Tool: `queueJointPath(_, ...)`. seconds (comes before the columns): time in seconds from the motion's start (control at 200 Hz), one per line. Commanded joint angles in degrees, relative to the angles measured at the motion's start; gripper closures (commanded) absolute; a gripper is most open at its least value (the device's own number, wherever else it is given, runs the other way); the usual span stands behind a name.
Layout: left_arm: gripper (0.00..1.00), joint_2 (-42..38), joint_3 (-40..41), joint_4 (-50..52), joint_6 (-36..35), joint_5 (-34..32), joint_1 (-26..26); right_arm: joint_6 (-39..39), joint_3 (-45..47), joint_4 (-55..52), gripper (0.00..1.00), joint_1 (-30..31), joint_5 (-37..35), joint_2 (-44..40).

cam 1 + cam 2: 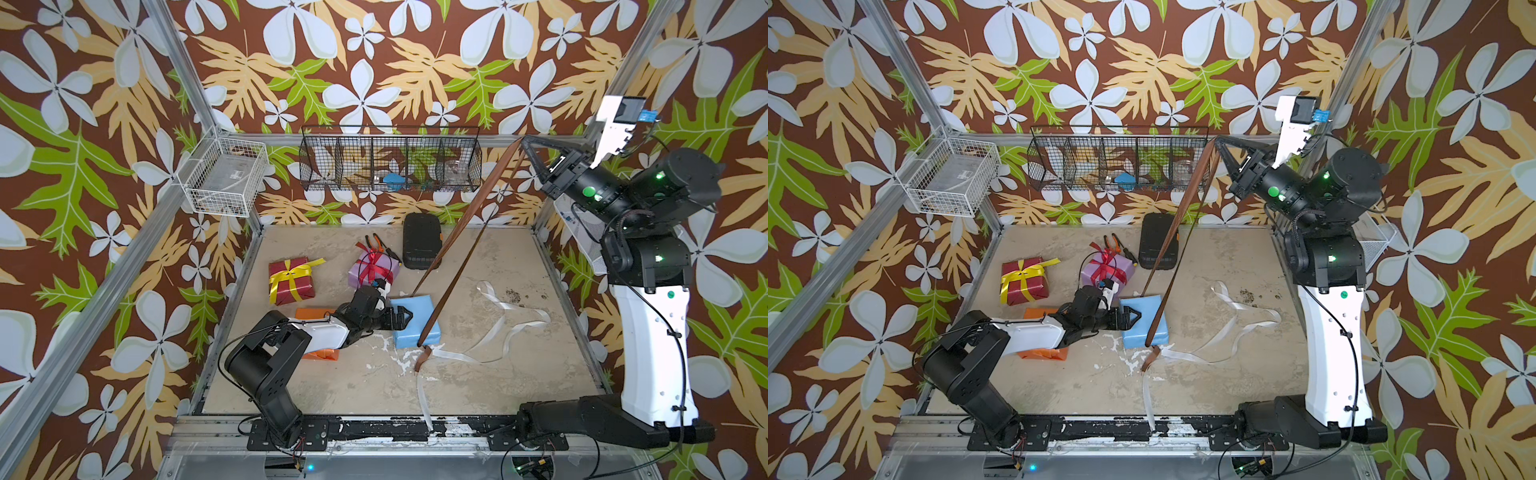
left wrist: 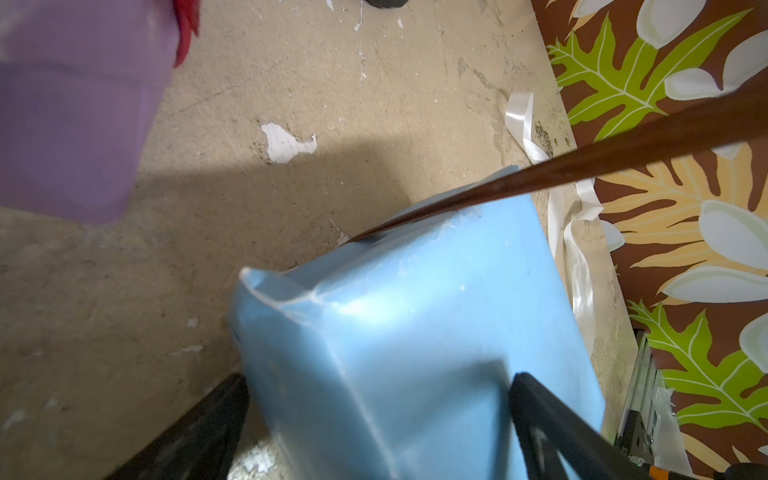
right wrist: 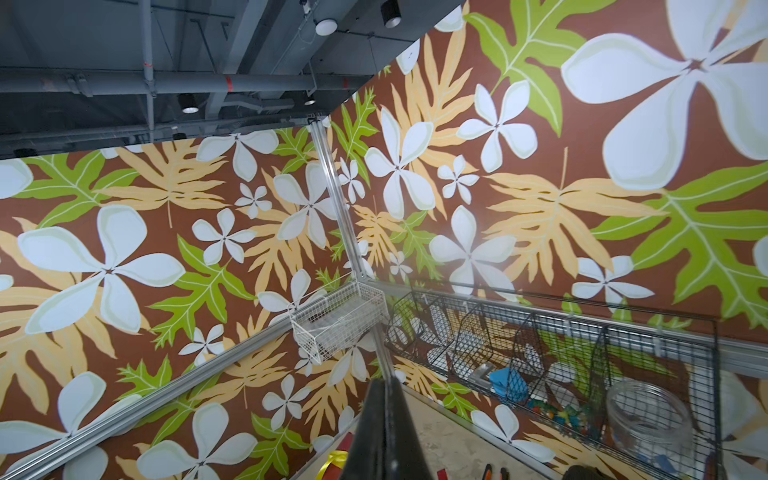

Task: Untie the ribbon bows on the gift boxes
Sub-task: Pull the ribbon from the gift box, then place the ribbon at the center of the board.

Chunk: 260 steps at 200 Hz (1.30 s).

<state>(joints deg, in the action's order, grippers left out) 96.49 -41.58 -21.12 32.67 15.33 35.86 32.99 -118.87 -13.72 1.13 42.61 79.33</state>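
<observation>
The top views show the right gripper (image 1: pixel 527 142), raised high, pinched together on the taut brown ribbon (image 1: pixel 473 205) rising off the light blue box (image 1: pixel 413 334). The left wrist view shows the left gripper (image 2: pixel 378 377) with jaws spread astride it. Four boxes (image 1: pixel 305 286); two tied bows, yellow bow (image 1: pixel 293 272) and red bow (image 1: pixel 374 266); one loose white ribbon (image 1: pixel 511 309).

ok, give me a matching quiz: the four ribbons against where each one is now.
Ribbons:
1. brown ribbon
2. white ribbon
3. yellow ribbon
4. red ribbon

Where:
A. tied in a bow on the lilac box
B. lying loose on the table
C. pinched in the raised right gripper
D. tied in a bow on the dark red box

Pairs: 1-C, 2-B, 3-D, 4-A
</observation>
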Motion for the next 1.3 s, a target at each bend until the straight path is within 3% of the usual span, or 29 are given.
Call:
queueJointPath(0.0,0.0,0.8,0.5,10.0,-2.1,-3.2,0.0,2.0,-1.0,5.4,1.0,-4.7,1.4,-0.7)
queueJointPath(0.085,0.0,1.0,0.4,10.0,-2.0,-3.2,0.0,4.8,1.7,8.2,1.0,-8.9,1.8,-1.7)
queueJointPath(0.195,0.0,1.2,0.2,10.0,-2.0,-3.0,0.0,4.9,6.3,9.2,1.0,-9.8,2.5,-2.4)
queueJointPath(0.32,0.0,0.8,0.2,10.0,-2.1,-3.1,0.0,4.6,19.0,12.0,1.0,-9.8,1.7,-5.2)
queueJointPath(0.611,0.0,1.1,0.1,10.3,-2.1,-2.9,0.0,-1.2,51.2,12.3,1.0,-9.8,-21.7,-14.6)
queueJointPath(0.786,0.0,1.6,0.0,10.2,-2.2,-2.8,0.0,-0.3,67.6,17.7,1.0,-9.8,-26.3,-14.9)
queueJointPath(0.976,0.01,1.6,0.0,10.3,-2.2,-2.6,0.0,0.4,78.0,21.3,1.0,-9.8,-29.3,-9.2)
queueJointPath(1.021,0.01,1.6,0.0,10.4,-2.2,-2.6,0.0,0.2,78.4,21.0,0.95,-9.8,-30.4,-7.2)
queueJointPath(1.051,0.01,1.5,-0.1,10.4,-2.2,-2.6,-0.1,-0.3,78.0,20.1,0.87,-9.8,-30.7,-5.7)
queueJointPath(1.106,0.01,1.4,-0.1,10.4,-2.1,-2.7,0.0,-1.5,76.4,16.9,0.6,-9.8,-30.8,-2.7)
queueJointPath(1.181,0.01,1.3,-0.1,10.5,-2.1,-2.6,0.0,-3.5,73.5,12.1,0.31,-9.8,-30.3,0.5)
queueJointPath(1.206,0.01,1.3,-0.2,10.5,-2.1,-2.7,0.0,-4.3,72.6,10.7,0.12,-9.8,-30.2,1.3)
queueJointPath(1.296,0.01,1.4,-0.4,10.5,-2.1,-2.6,0.0,-5.9,70.9,7.6,0.0,-9.7,-30.3,2.0)
